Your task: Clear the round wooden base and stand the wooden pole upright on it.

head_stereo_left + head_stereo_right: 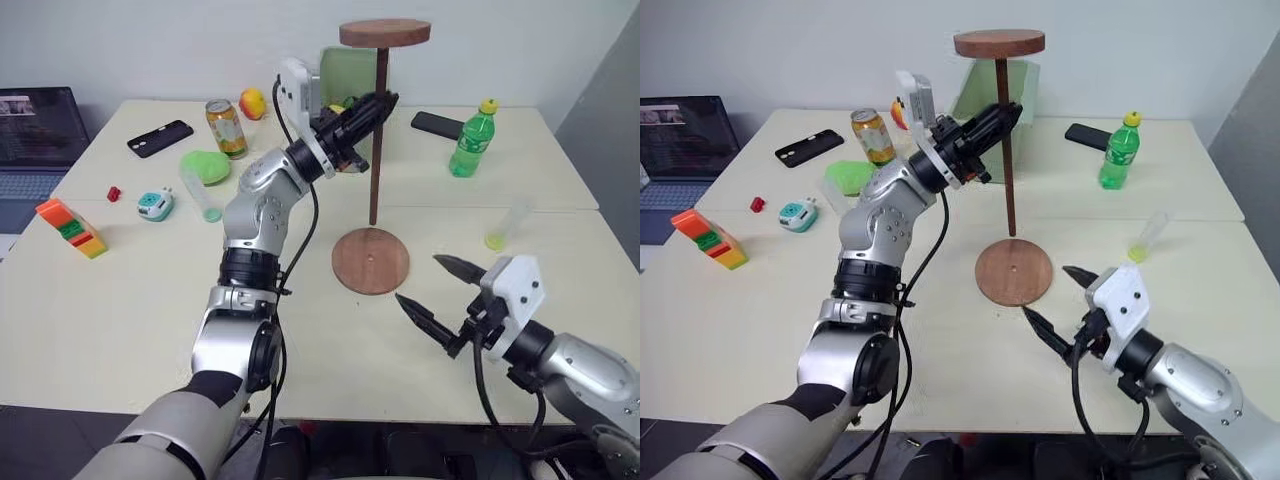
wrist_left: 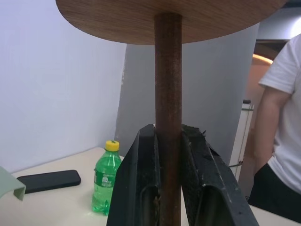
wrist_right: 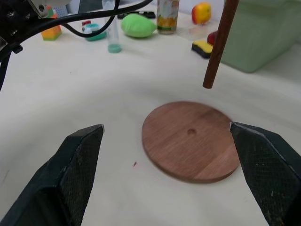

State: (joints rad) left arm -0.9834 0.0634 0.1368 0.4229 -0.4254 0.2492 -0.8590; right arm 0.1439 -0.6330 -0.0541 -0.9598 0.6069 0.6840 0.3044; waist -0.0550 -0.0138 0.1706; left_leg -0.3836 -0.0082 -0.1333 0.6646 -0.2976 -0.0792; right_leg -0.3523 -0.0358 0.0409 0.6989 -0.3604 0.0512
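The round wooden base (image 1: 371,260) lies flat on the table with a small hole at its centre and nothing on it; the right wrist view shows it too (image 3: 190,140). The wooden pole (image 1: 379,130) hangs upright, its fixed disc (image 1: 385,32) on top and its lower end a little above and behind the base. My left gripper (image 1: 378,103) is shut on the pole's upper shaft (image 2: 168,117). My right gripper (image 1: 430,290) stands open just right of the base, well above the table, with nothing between its fingers.
A green bottle (image 1: 472,139), a black phone (image 1: 437,124) and a clear tube (image 1: 506,226) lie to the right. A can (image 1: 226,128), green lump (image 1: 206,167), second phone (image 1: 160,138), coloured blocks (image 1: 71,227) and laptop (image 1: 30,140) are left. A person (image 2: 280,136) stands beyond the table.
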